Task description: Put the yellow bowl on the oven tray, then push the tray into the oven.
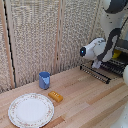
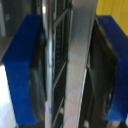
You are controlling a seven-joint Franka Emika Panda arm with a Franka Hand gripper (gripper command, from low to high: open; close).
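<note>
In the exterior view a white patterned plate point(image 1: 31, 110) sits at the lower left of the frame on the wooden table point(image 1: 90, 100). Just right of it and higher stands a blue cup point(image 1: 44, 80), upright, and below that an orange block point(image 1: 55, 96) lies flat, its long axis slanting from upper left to lower right. No writing or brand can be read on any of them.

At the right edge, the white arm point(image 1: 102, 47) reaches down to the tray point(image 1: 96, 73), a dark wire rack whose long front edge runs from upper left to lower right along the table's far side. The rest of the tray goes into the oven point(image 1: 120, 62) at the frame's right edge. A patch of yellow behind the arm is the dish point(image 1: 116, 54), mostly hidden.

In the wrist view the gripper point(image 2: 70, 70) has its two blue fingers point(image 2: 22, 70) pressed on either side of the tray's silvery rim bar point(image 2: 80, 65), which runs nearly vertically through the frame. The yellow dish point(image 2: 112, 7) shows in the upper right corner.
</note>
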